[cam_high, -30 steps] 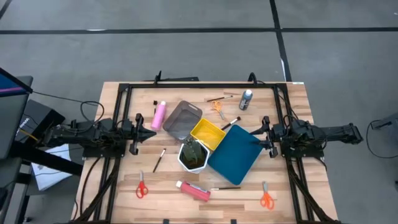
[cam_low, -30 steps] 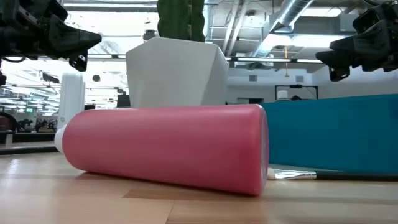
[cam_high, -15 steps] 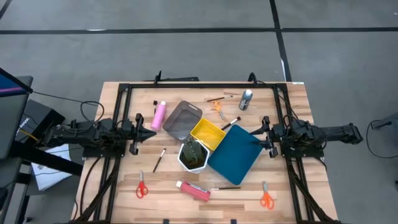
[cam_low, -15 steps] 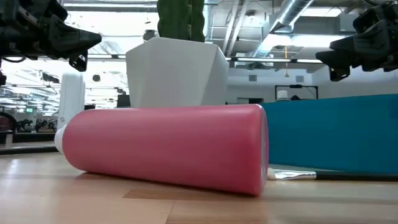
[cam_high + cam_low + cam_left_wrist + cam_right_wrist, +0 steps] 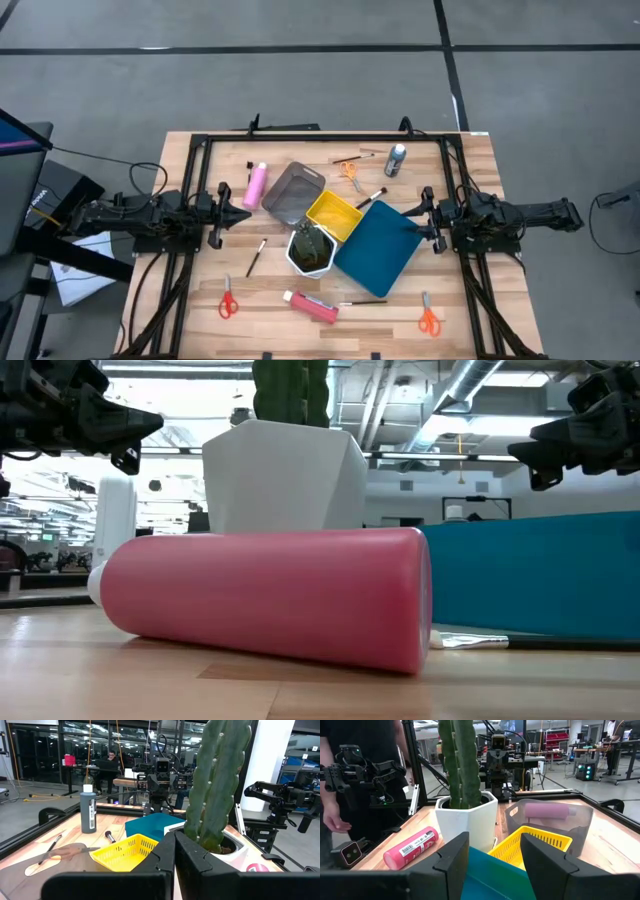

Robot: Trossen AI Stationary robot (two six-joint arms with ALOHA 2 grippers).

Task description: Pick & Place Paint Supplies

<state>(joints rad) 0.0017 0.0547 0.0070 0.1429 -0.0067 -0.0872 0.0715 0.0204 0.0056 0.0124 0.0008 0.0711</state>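
Your left gripper [image 5: 243,214] hangs above the left side of the wooden table [image 5: 200,300] with its fingers pressed together, nothing between them. Your right gripper [image 5: 412,213] hangs at the right side with a clear gap between its fingers, over the edge of the large blue rectangular tray [image 5: 377,250].

Between the two sit the white hexagonal pot [image 5: 311,249] with its green cactus, the yellow mesh tray [image 5: 334,215] and the grey tray [image 5: 293,193], all close together.

Just left of the grey tray lies one pink plastic bottle [image 5: 256,184]; the other pink bottle [image 5: 312,306] lies near the front edge, with a thin dark-handled brush [image 5: 362,302] just to its right. Another thin brush [image 5: 255,257] lies left of the pot. The small grey white-capped bottle [image 5: 397,159] stands at the far right, near the orange-handled scissors [image 5: 350,175]. Red-handled scissors [image 5: 227,299] lie front left, and a second orange-handled pair [image 5: 428,315] front right.
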